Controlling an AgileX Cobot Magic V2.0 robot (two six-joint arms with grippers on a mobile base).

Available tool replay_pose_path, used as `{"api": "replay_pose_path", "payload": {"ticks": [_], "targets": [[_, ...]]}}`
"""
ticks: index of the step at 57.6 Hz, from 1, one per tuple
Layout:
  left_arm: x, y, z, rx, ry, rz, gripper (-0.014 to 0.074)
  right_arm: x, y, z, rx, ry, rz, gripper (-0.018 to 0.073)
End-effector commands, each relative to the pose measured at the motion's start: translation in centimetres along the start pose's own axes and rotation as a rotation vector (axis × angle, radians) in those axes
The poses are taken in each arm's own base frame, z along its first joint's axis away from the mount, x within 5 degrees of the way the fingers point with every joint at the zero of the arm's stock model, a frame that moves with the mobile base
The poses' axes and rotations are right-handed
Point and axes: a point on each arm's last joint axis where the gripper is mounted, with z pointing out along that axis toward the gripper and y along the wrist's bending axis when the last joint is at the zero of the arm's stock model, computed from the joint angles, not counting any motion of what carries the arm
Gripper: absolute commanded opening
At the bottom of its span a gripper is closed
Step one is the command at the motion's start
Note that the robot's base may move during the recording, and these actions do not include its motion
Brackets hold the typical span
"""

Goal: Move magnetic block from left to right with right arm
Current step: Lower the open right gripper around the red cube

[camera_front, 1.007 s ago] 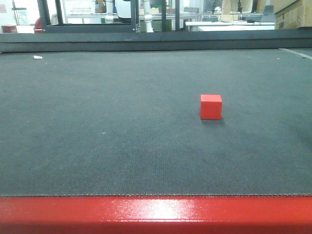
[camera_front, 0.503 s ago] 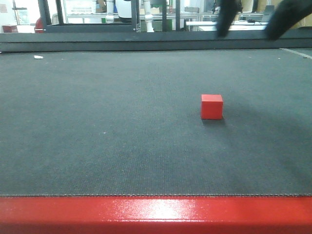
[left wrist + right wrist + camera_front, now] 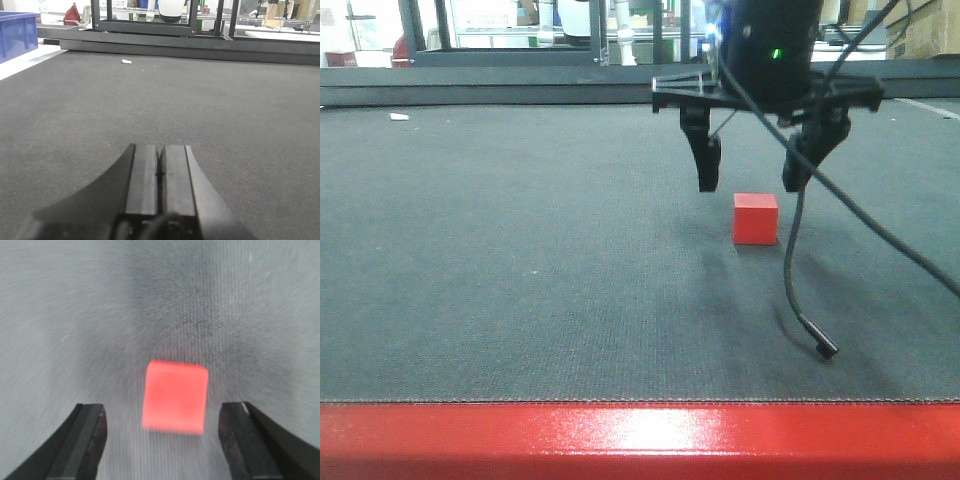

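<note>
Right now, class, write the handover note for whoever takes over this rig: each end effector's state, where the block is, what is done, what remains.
Right end effector: open, poised just above the magnetic block, one finger to each side, not touching it.
Left end effector: shut, holding nothing.
Block: resting on the dark mat, ungrasped.
Done: approach and alignment.
Left: lower, close on the block, carry it right, release.
</note>
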Motion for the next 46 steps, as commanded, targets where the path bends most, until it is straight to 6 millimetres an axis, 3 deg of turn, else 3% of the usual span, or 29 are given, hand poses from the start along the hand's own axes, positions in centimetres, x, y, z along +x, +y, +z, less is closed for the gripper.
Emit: {"api": "replay_pose_path", "payload": {"ticks": [1,25,39,46], "targets": [[-0.6,0.1,-0.1,-0.006,-0.087,-0.01,-0.0126,-1.7,-0.1,-2.1,-0.049,-0.11,0.016,0.0571],[-0.6,0.1,-0.1,-0.006,-0.087,-0.01,-0.0126,-2.2,-0.3,0.5,-0.042,-0.107,0.025,0.0554],[-0.6,0.1,-0.1,-0.006,-0.087,-0.01,-0.0126,-2.2,-0.4,0.2,-0.039,-0.113,-0.002,0.0245],[-0.6,0.1,-0.1,-0.006,-0.087,-0.01,-0.0126,-2.6,-0.8,-1.3,-0.051,-0.141,-0.033,0.0181]]}}
